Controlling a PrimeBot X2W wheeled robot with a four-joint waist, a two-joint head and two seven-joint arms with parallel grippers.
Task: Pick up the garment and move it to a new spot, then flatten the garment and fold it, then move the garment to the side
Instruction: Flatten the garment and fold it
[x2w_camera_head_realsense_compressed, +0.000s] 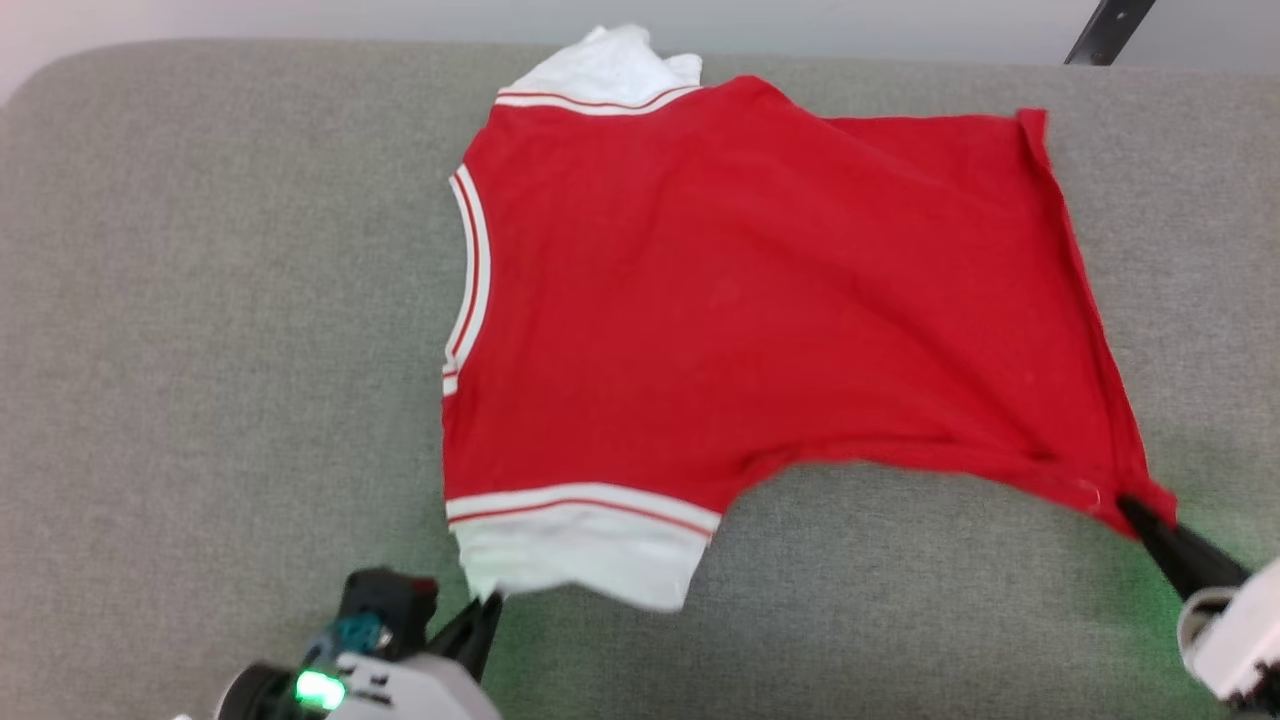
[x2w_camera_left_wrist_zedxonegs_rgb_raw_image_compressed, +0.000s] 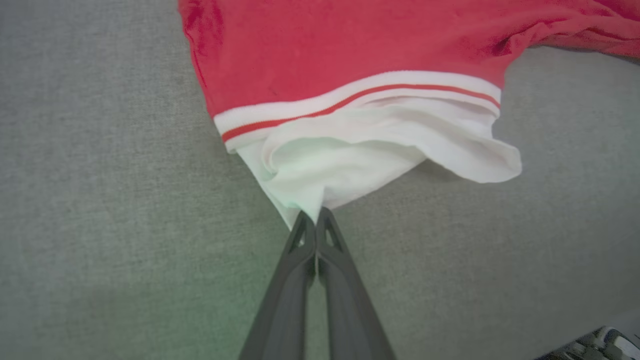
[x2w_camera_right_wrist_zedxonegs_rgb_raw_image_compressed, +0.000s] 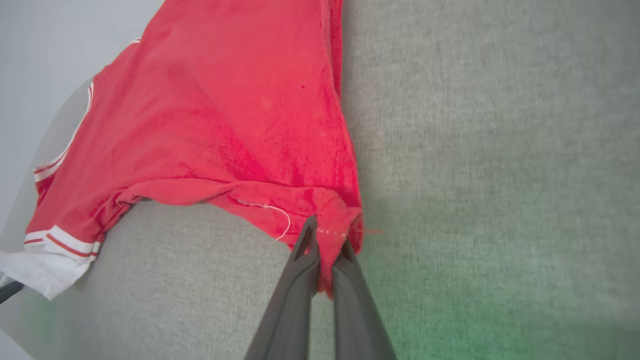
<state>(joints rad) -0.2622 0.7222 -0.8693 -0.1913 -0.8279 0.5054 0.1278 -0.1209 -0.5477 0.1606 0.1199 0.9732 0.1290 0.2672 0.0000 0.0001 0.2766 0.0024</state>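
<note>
Red jersey T-shirt (x2w_camera_head_realsense_compressed: 760, 300) lies spread, plain side up, from the far edge toward the near edge of the grey padded surface (x2w_camera_head_realsense_compressed: 200, 350). Left gripper (x2w_camera_left_wrist_zedxonegs_rgb_raw_image_compressed: 316, 216) is pressed together on the white sleeve (x2w_camera_left_wrist_zedxonegs_rgb_raw_image_compressed: 350, 170) at its near edge. Right gripper (x2w_camera_right_wrist_zedxonegs_rgb_raw_image_compressed: 327, 242) pinches the red hem corner (x2w_camera_right_wrist_zedxonegs_rgb_raw_image_compressed: 345, 215) toward the right edge.

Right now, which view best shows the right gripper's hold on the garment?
Right wrist view: right gripper shut on the garment's hem corner, close up. Head view has that pinch small, lower right. Left wrist view looks at the white sleeve.
</note>
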